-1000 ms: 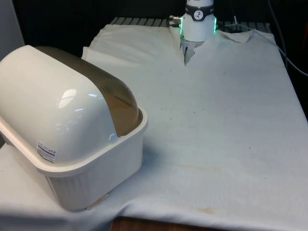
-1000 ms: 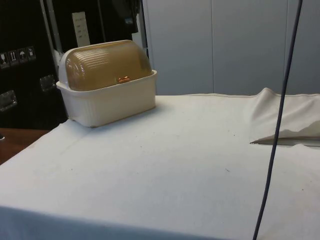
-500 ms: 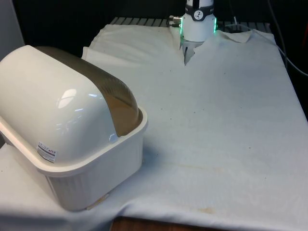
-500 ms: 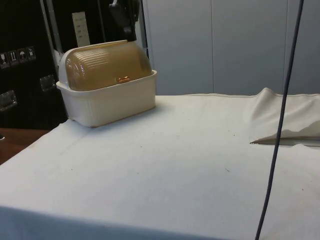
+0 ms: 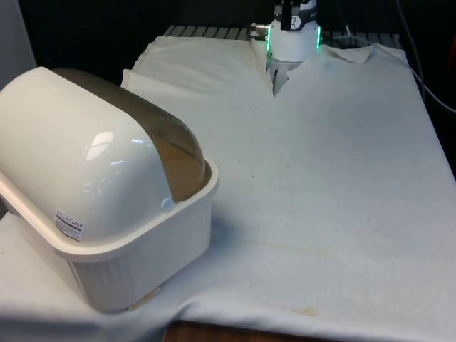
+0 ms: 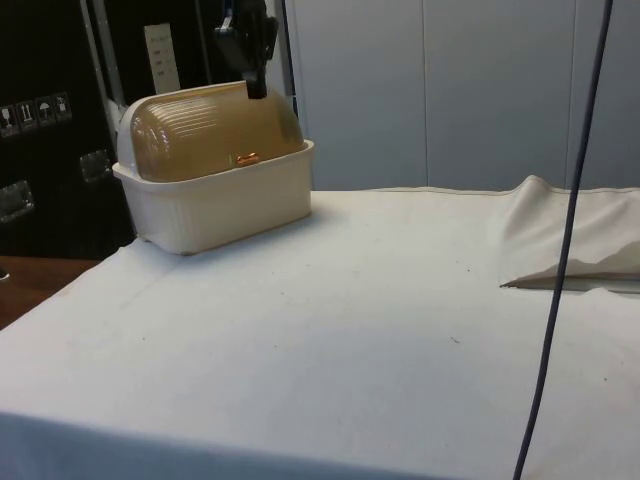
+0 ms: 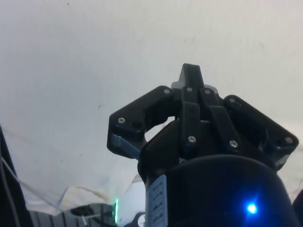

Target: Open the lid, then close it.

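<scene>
Black two-finger gripper (image 6: 256, 92) hangs over the open table, away from the bread box's brown ribbed roll-top lid (image 6: 205, 133), fingers together, holding nothing. Lid down, small copper handle (image 6: 246, 159) at its lower edge. Cream plastic bread box (image 5: 135, 249) sits on white cloth (image 5: 335, 185), front view's left.

Bread box (image 5: 107, 206) cut by front view's left edge.

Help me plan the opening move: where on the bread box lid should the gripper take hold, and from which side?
Probably the small copper handle at the lower edge of the amber lid. It sticks out from the curved, ribbed surface just above the cream base. Come in from the open-table side it faces; the gripper hangs over the open table, away from the lid.
</scene>
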You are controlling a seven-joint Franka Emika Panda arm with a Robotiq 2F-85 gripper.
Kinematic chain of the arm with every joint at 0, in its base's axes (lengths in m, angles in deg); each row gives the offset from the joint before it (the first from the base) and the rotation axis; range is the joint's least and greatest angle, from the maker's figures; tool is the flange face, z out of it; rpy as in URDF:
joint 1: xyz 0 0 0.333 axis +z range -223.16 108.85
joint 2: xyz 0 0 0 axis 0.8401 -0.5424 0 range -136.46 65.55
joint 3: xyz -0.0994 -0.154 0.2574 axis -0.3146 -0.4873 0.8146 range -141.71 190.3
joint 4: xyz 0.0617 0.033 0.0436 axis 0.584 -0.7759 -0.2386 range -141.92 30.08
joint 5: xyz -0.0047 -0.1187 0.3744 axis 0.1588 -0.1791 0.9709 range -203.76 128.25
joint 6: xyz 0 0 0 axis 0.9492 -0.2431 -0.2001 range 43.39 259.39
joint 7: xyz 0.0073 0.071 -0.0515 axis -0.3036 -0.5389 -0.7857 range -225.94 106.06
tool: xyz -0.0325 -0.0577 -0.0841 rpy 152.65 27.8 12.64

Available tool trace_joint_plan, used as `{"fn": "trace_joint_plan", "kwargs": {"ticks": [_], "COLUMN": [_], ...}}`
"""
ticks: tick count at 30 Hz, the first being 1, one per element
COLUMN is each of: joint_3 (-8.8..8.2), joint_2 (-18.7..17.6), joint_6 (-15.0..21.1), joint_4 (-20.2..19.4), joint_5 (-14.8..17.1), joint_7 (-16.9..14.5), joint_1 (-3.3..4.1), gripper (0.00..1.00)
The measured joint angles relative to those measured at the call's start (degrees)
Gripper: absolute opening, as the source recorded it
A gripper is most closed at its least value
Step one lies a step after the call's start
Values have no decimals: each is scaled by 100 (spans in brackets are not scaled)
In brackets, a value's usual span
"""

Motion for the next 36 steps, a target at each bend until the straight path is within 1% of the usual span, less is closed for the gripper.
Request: {"fn": "trace_joint_plan", "kwargs": {"ticks": [1,3,4,10,11,15,16,19,20,24,26,27,29,30,31,33,35,36], "joint_3": [-6,-11,-17,-23,-29,-40,-52,-57,-74,-120,-138,-172,-183,-218,-218,-269,-269,-309], "joint_2": [0,0,0,6,6,6,6,6,-6,-69,-97,-149,-183,-241,-241,-321,-321,-372], "joint_6": [115,172,292,607,728,974,1106,1163,1295,1564,1627,1759,1816,1925,1925,2080,2080,2206], "joint_4": [-52,-74,-126,-275,-327,-447,-516,-550,-619,-739,-762,-814,-831,-859,-859,-905,-905,-957], "joint_5": [0,0,0,0,0,0,0,0,0,0,0,6,11,17,17,40,40,40], "joint_7": [17,23,23,40,52,69,74,74,74,86,86,86,92,92,92,92,92,92], "joint_1": [0,-6,-11,-29,-34,-52,-57,-63,-69,-86,-86,-92,-97,-97,-97,-109,-109,-109], "gripper": [0,0,0,0,0,0,0,0,0,0,0,0,0,0,0,0,0,0]}}
